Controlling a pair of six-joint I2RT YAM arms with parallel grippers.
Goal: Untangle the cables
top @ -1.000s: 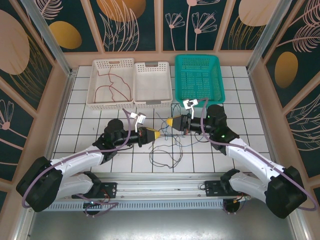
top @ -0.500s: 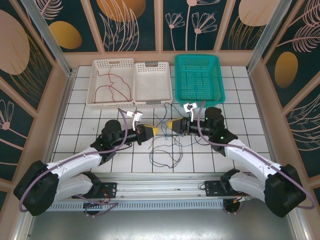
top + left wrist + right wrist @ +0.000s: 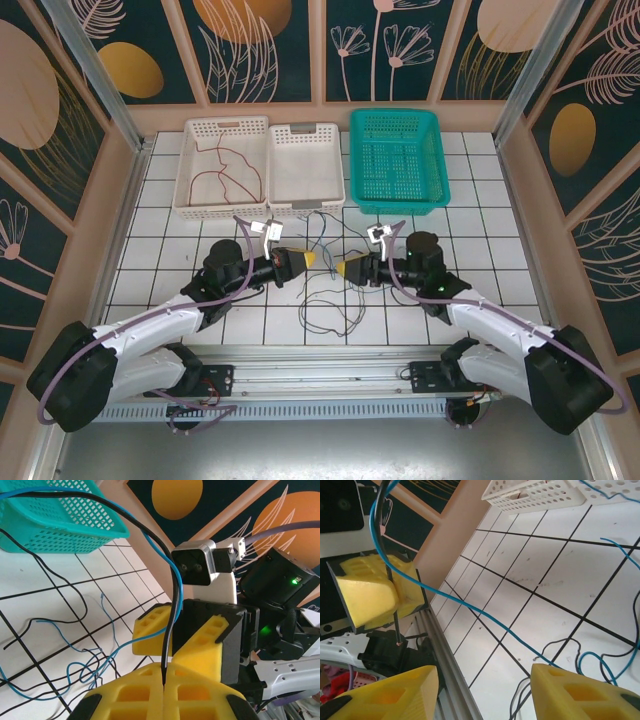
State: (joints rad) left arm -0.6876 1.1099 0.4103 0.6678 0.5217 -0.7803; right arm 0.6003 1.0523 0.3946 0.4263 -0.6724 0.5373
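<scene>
Tiled table (image 3: pixel 520 240) has open margins at both sides — left tool (image 3: pixel 306 260) clamps a black cable (image 3: pixel 170 630), right tool (image 3: pixel 346 268) stands parted.

Black, blue cables (image 3: pixel 330 303) tangled loosely on table (image 3: pixel 480 255); red cable (image 3: pixel 222 172) inside leftmost white basket (image 3: pixel 222 211).

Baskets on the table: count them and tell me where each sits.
3. One white basket at far left, a second white basket right beside it, a teal basket further right. None appears hidden.
</scene>
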